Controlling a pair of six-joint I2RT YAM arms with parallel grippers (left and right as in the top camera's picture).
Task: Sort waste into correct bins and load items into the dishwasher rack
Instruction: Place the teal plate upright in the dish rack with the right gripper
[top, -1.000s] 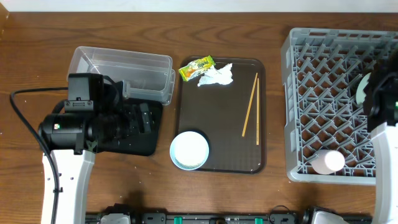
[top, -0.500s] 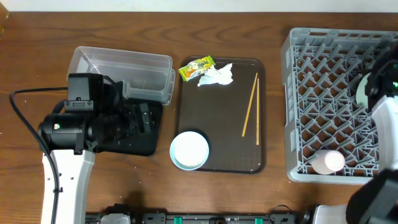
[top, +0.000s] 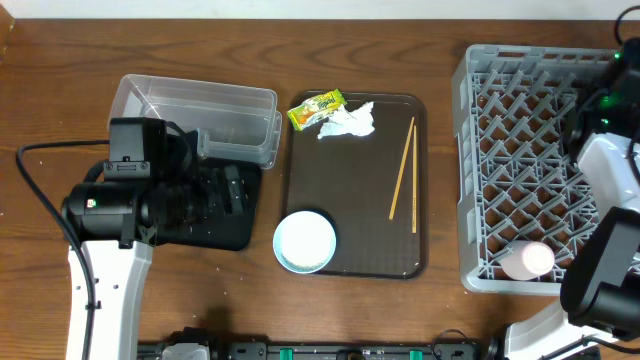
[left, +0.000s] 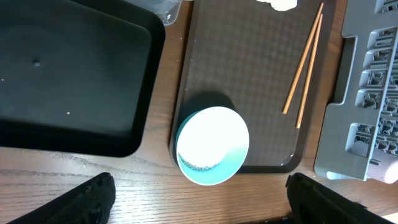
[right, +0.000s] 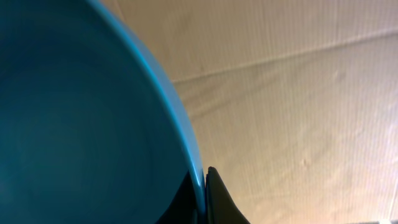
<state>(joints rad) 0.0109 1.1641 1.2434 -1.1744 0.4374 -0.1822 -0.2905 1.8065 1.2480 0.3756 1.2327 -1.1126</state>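
Note:
In the right wrist view my right gripper (right: 205, 190) is shut on the rim of the large blue bowl (right: 81, 112), which fills the left of that view. From overhead the right arm (top: 605, 160) shows, over the right side of the grey dishwasher rack (top: 520, 150). My left gripper (left: 208, 202) stands open over the black tray, to the left of a small turquoise bowl (left: 212, 146) that is white inside and holds rice-like grains (left: 199, 165). The snack wrapper (top: 316, 108), tissue (top: 347, 121) and chopsticks (top: 404, 170) lie on the brown serving tray (top: 360, 220). A pink cup (top: 527, 261) lies in the rack's near corner.
The clear tub (top: 195, 118) sits at the back left, with the black tray (left: 68, 81) in front of it, largely under my left arm (top: 120, 200). The rack's side wall (left: 367, 93) rises just right of the serving tray. Beige corrugated board fills the background behind the blue bowl.
The right arm has swung in from the right edge, further over the rack. A pale round thing seen earlier in the rack's right side is now hidden. The left arm has not moved.

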